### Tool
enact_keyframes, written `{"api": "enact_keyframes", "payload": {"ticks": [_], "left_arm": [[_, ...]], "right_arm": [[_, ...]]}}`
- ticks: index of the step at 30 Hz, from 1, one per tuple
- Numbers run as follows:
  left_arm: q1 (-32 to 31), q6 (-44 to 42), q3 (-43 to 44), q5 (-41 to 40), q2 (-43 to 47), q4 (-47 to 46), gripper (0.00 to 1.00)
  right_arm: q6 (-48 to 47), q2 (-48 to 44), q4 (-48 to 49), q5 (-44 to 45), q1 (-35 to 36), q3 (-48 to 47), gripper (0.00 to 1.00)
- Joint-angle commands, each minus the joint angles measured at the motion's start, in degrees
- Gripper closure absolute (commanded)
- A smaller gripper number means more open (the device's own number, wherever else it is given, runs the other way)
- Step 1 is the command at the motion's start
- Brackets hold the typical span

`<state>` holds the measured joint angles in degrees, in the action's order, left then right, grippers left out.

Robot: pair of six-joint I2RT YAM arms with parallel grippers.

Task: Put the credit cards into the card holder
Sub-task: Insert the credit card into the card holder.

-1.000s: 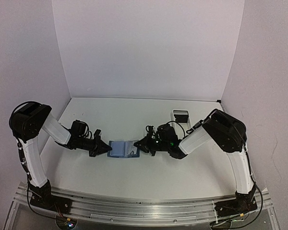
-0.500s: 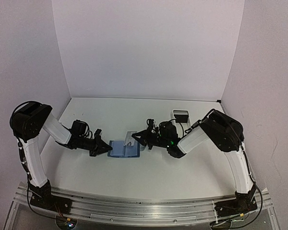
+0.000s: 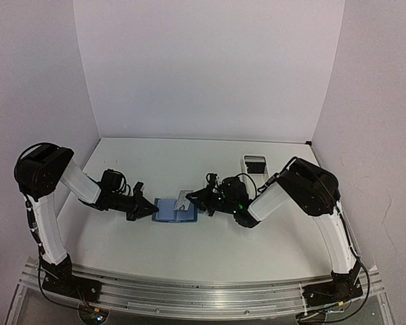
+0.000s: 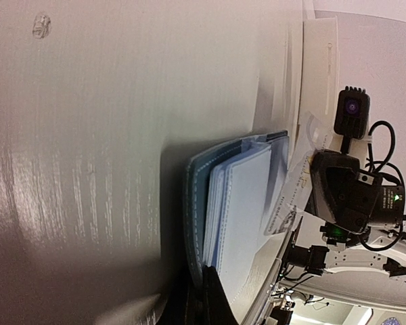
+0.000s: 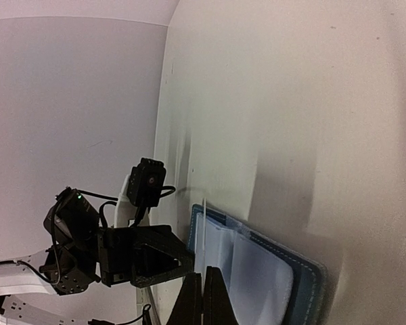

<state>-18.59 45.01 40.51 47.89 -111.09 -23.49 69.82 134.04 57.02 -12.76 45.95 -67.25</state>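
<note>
Both built alike: left arm [image 3: 46, 229] & right arm [image 3: 340, 238] have white tube links w/ chunky blk joint housings, thin blk cables [image 4: 384, 139] looping alongside. Blk bases [image 3: 61, 279] on silver rail [image 3: 203, 295]. Right wrist cam [image 4: 352, 112]: small blk box, purple lens; green LED [image 4: 397, 196] near it. Both the left gripper [image 3: 149, 211] & right gripper [image 3: 193, 197] are blk, tapered.

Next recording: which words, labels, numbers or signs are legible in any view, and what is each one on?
No text can be read in any view.
On the card: faint print, too blurred to read.
On the card holder: no lettering visible.
On the table: one small mark, no readable characters.
</note>
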Motion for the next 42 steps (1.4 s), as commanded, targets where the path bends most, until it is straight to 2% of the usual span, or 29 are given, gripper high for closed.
{"api": "enact_keyframes", "payload": {"ticks": [1,9,18,31,42], "left_arm": [[0.22,-0.81,-0.26,-5.35,-2.6,5.9,1.0],[0.18,-0.81,-0.37,-5.35,-2.55,5.63,1.0],[0.18,-0.81,-0.42,-5.44,-2.57,5.55,1.0],[0.3,-0.81,-0.55,-5.63,-2.48,5.55,1.0],[0.28,-0.81,-0.43,-5.49,-2.66,5.47,1.0]], "right_arm": [[-1.64,-1.83,-1.59,3.29,0.26,2.18,1.0],[-1.29,0.45,-1.52,1.92,0.52,0.24,1.0],[1.81,1.54,7.96,0.03,0.44,0.89,1.0],[-0.22,2.03,1.91,2.19,1.13,-0.13,1.0],[-0.12,4.02,1.69,1.06,1.36,-2.37,1.0]]}}
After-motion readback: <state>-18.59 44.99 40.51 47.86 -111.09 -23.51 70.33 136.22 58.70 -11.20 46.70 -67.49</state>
